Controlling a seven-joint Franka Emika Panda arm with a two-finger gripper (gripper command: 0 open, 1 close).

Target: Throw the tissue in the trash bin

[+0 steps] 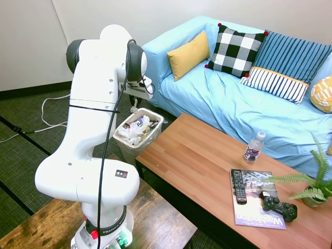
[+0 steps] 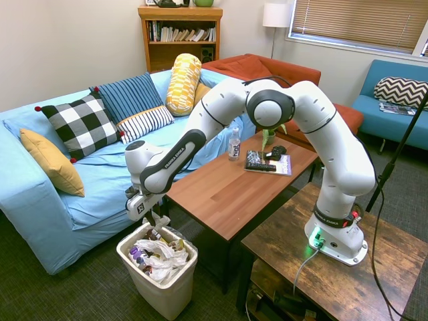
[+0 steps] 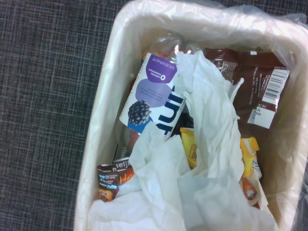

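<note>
A: First exterior view is showing the tool: the white two-finger gripper is hanging below the white arm's body, just above the small white rectangular trash bin (image 1: 139,129) with its plastic liner, standing on the floor just off the end of the long wooden coffee table (image 1: 207,161), between that table and the light blue sofa (image 1: 233,98).

B: And from the other side?

A: Second exterior view is showing the gripper (image 2: 155,221) hanging directly above the bin (image 2: 159,262), just over its rim at the sofa-side end. I cannot tell how far apart the fingers are standing, but the tissue is between them. White crumpled paper is lying on top of the rubbish in the bin.

B: So the tissue?

A: Wrist view is looking straight down into the bin (image 3: 110,62); the crumpled white paper tissue (image 3: 202,168) is hanging over a purple-labelled bottle (image 3: 154,96) and brown wrappers, held in the tool's fingers. I'm judging it still held; only letting it go into the bin remains.
</note>
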